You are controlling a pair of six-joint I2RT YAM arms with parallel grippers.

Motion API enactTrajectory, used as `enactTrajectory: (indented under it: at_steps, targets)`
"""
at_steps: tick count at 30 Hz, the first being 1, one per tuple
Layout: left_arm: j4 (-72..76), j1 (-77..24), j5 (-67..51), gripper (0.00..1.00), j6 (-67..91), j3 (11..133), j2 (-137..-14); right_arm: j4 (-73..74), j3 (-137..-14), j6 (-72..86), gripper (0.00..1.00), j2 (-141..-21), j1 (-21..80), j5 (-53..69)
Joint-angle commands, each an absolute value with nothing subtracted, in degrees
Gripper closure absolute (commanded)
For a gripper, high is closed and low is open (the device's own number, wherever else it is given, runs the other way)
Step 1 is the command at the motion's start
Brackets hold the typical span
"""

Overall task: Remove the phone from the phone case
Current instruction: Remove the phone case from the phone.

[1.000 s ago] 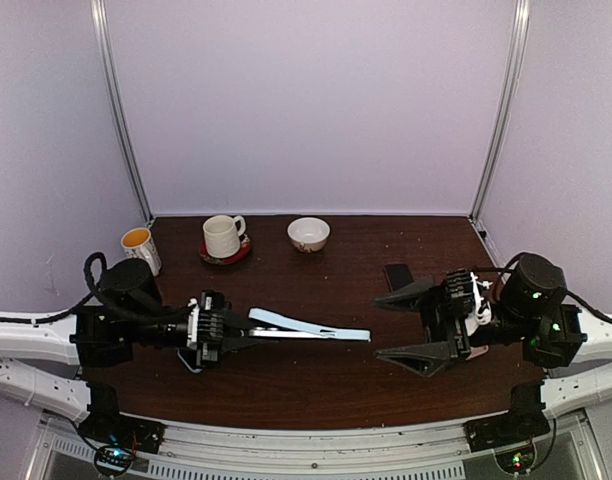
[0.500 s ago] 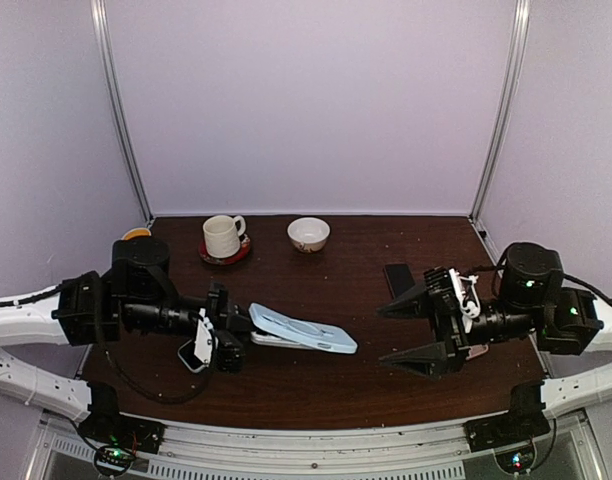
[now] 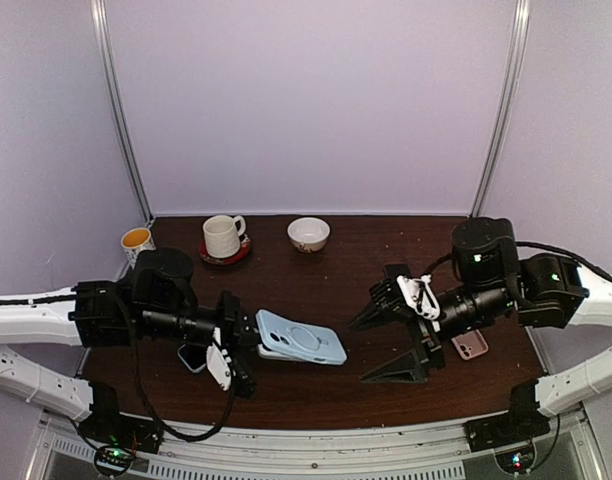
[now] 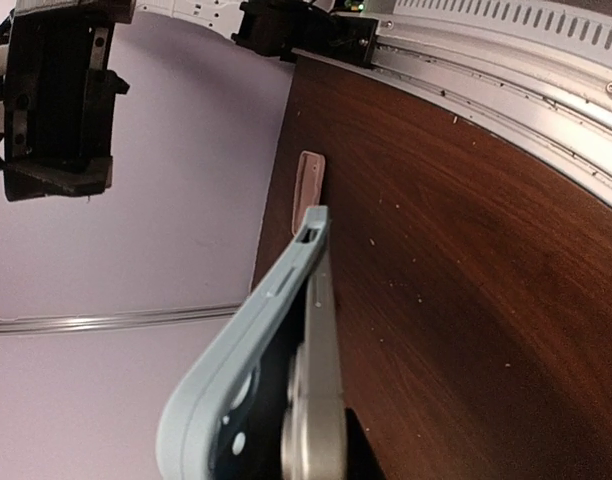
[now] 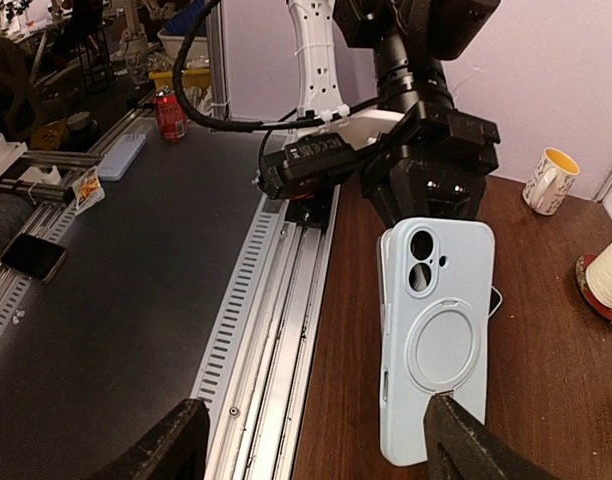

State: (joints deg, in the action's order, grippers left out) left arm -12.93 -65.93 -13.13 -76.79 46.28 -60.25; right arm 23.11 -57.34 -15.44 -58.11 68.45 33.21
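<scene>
Left tool [image 3: 254, 345] pinched phone, pale blue silicone case partly off; right tool [image 3: 382, 346] spread wide opposite; extraction pending, next likely needed grip on free end

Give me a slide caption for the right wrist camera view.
Left tool grips the blue-cased phone above the wooden table, its back facing the open right tool.

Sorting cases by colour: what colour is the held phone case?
The phone case is pale blue, clearest in the right wrist view.
</scene>
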Motion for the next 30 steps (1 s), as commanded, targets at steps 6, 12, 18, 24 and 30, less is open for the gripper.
enactTrajectory:
  at_steps: [6, 12, 18, 24, 30]
  targets:
    - [10.6, -65.5, -16.1, 1.00, -90.6, 38.7, -62.9, 32.3, -66.5, -21.3, 0.20, -68.1, 68.6, 35.1]
    - [14.6, -65.5, -17.1, 1.00, -94.7, 36.2, -64.1, 32.9, -70.6, -21.6, 0.12, -73.8, 68.8, 29.6]
    - [16.9, -65.4, -14.0, 1.00, -95.1, 34.4, -64.4, 34.8, -75.8, -20.8, 0.01, -81.2, 70.1, 23.1]
    - [18.3, -65.6, -9.2, 1.00, -96.3, 33.7, -64.8, 35.7, -79.6, -20.7, 0.00, -85.8, 71.2, 18.3]
    - [17.6, -65.6, -6.5, 1.00, -98.8, 32.8, -64.3, 35.8, -81.9, -20.7, 0.00, -89.6, 71.6, 14.8]
